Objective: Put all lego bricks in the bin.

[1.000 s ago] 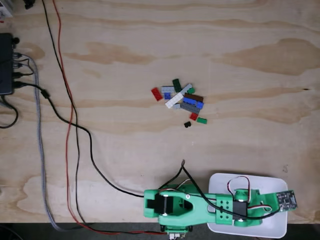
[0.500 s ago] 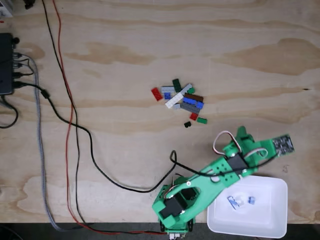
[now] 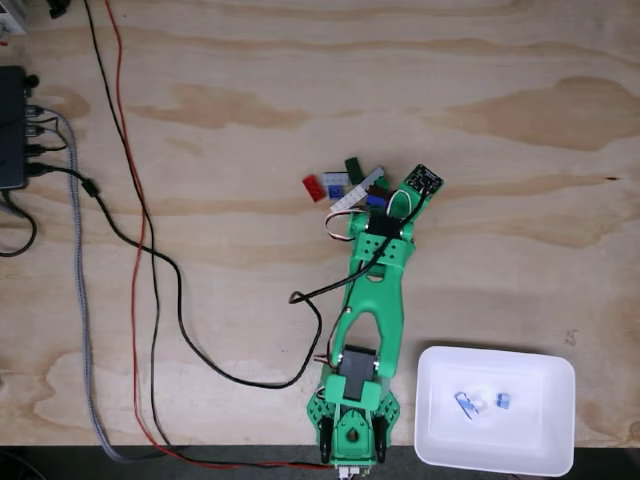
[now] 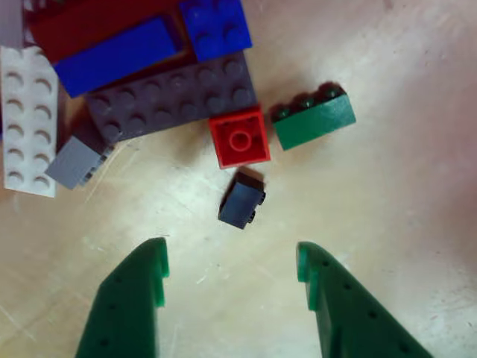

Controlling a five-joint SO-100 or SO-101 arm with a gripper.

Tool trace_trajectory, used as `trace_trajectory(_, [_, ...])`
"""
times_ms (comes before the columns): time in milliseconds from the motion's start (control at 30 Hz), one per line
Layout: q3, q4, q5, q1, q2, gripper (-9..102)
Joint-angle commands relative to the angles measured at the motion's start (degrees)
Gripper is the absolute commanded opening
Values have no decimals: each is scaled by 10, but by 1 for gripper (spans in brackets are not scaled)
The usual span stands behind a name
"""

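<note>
In the other view my gripper (image 4: 231,261) is open, and its two green fingers (image 4: 134,298) hang just above the wood. Ahead of the gap lies a small black brick (image 4: 242,203), apart from both fingers. Behind it sit a red square brick (image 4: 239,138), a green brick (image 4: 313,118), a dark grey plate (image 4: 171,101), blue bricks (image 4: 115,56) and a white plate (image 4: 26,119). In the fixed view the green arm (image 3: 375,290) stretches from its base over the right side of the lego bricks (image 3: 340,185). The bin (image 3: 540,440) holds a few small blue and white pieces (image 3: 478,402).
Black, red and grey cables (image 3: 150,250) run down the left part of the wooden table (image 3: 520,130). A black box (image 3: 12,130) sits at the left edge. The arm's base (image 3: 350,430) stands at the front edge, left of the bin.
The arm has swung left from over the bin to above the brick pile. The bin is now uncovered, with pieces lying in it.
</note>
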Motion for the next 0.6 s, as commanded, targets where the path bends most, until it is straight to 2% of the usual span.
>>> trace_trajectory(0, [2, -33, -16, 18, 8, 17])
trace_trajectory(567, [44, -92, 8, -29, -28, 13])
